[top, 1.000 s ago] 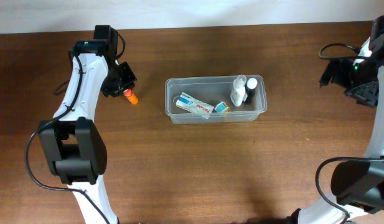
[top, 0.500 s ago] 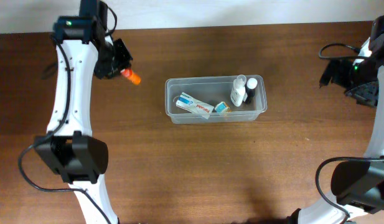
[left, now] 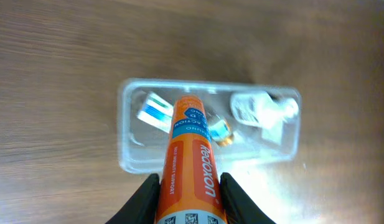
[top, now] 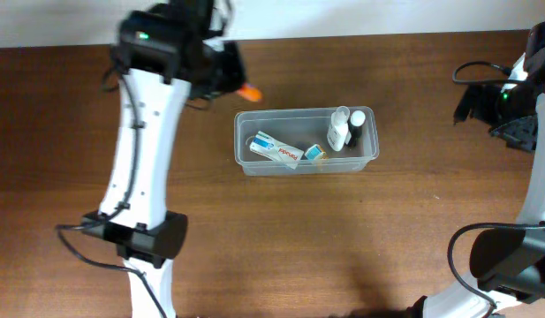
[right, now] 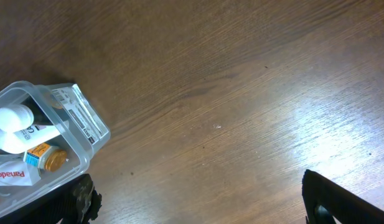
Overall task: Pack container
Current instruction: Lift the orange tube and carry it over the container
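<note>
1. The container (top: 290,112), a clear rectangular plastic tub with rounded corners, sits near the middle of the brown wooden table (top: 254,247), with its long sides running from 9 to 3 o'clock. Inside it are:
   - a flat white pack with blue and red print (top: 276,148) towards 9 o'clock;
   - a small amber bottle with a blue label (top: 315,153) near the middle;
   - a white bottle (top: 339,132) and a white-capped dark bottle (top: 357,124) at the 3 o'clock end.
2. The left gripper (top: 228,75) is clamped tight on the orange cylindrical tube with a blue band (top: 249,91). Seen from overhead, the tube's tip hangs just outside the tub's 11 o'clock corner. The wrist view looks down the tube (left: 190,143) into the tub's left half.
3. The right gripper (right: 207,208) is spread wide and holds nothing. It is well apart from the tub, at 3 o'clock.
4. Risk: the overhead view puts the tip outside the rim, so letting go here would probably drop the tube onto the wood.
5. Risk: the tube is long and steeply angled. Lowered nose-first, it could catch the near wall and push the light tub along, or tip it.
6. Risk: the flat pack and amber bottle lie under the likely drop spot. The tube may come to rest across them or roll.
7. Risk: the grip is near the tube's tail, so the tube could pivot on contact.
</note>
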